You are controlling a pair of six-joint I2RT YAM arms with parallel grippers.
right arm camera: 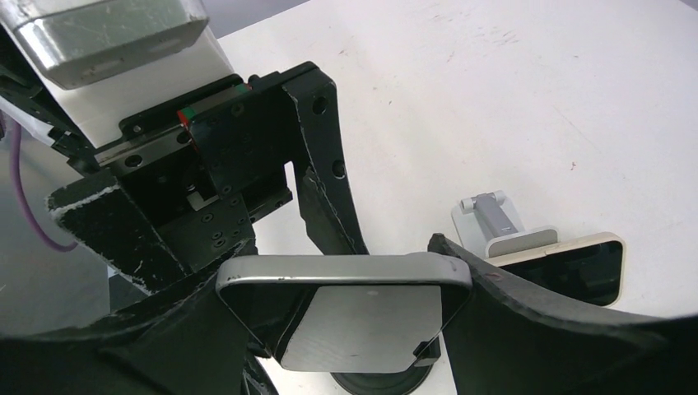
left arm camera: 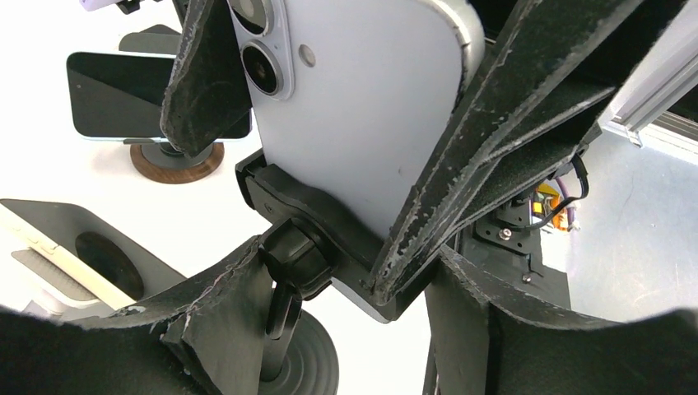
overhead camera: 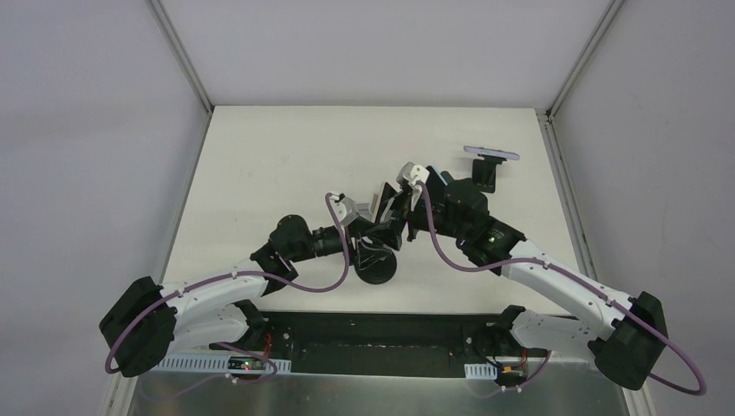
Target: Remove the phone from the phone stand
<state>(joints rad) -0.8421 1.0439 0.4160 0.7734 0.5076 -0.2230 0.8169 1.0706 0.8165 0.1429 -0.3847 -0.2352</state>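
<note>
The silver phone (left arm camera: 370, 107) sits with its lower end in the cradle of the black phone stand (left arm camera: 321, 222); its camera lenses face the left wrist view. My right gripper (right arm camera: 346, 309) is shut on the phone (right arm camera: 342, 271), one finger on each long edge. My left gripper (left arm camera: 346, 313) is shut on the stand, one finger against the neck joint and the other against the cradle corner. In the top view both grippers meet mid-table, left (overhead camera: 368, 234) and right (overhead camera: 403, 204), above the stand's round base (overhead camera: 379, 270).
A second phone (overhead camera: 491, 154) rests on a dark stand with a wooden base (left arm camera: 173, 160) at the back right. A white stand holding a beige-cased phone (right arm camera: 568, 263) lies close to the right gripper. A grey stand (left arm camera: 74, 239) is beside the left gripper.
</note>
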